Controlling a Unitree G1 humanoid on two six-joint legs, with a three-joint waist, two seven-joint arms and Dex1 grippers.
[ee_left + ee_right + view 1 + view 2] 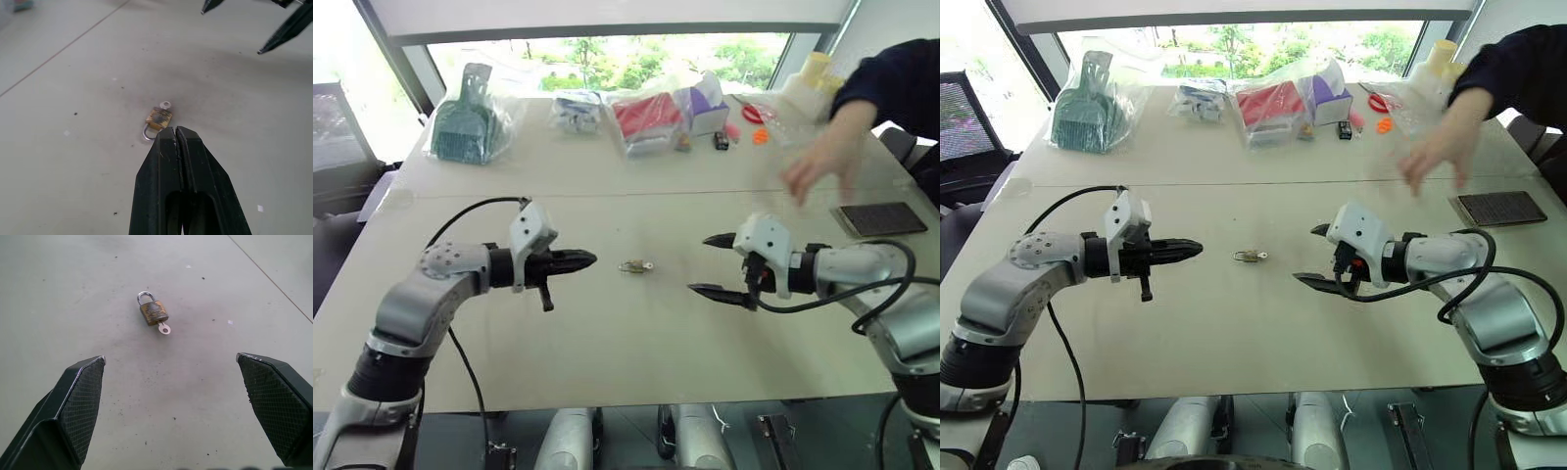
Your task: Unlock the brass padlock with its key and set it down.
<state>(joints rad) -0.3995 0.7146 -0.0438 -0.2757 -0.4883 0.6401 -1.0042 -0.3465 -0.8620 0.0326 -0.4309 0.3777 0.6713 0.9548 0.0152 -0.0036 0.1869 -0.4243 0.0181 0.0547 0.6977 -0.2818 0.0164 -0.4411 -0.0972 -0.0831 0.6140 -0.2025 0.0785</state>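
The brass padlock (635, 265) lies flat on the white table (607, 333), midway between my two grippers. Its small silver key (164, 328) sticks out of the end opposite the silvery shackle. My left gripper (592, 259) hovers to the left of the padlock with its black fingers shut on nothing, pointing at the padlock (158, 118) from a short way off. On the padlock's right, my right gripper (699, 263) stands wide open and empty, and the padlock (153, 312) lies ahead of its fingers.
A person's hand (818, 166) reaches over the table's right side, above a dark flat slab (881, 218). Along the far edge lie plastic bags, one with a green dustpan (465, 117) and one with red items (646, 117), plus small colourful bits (759, 135).
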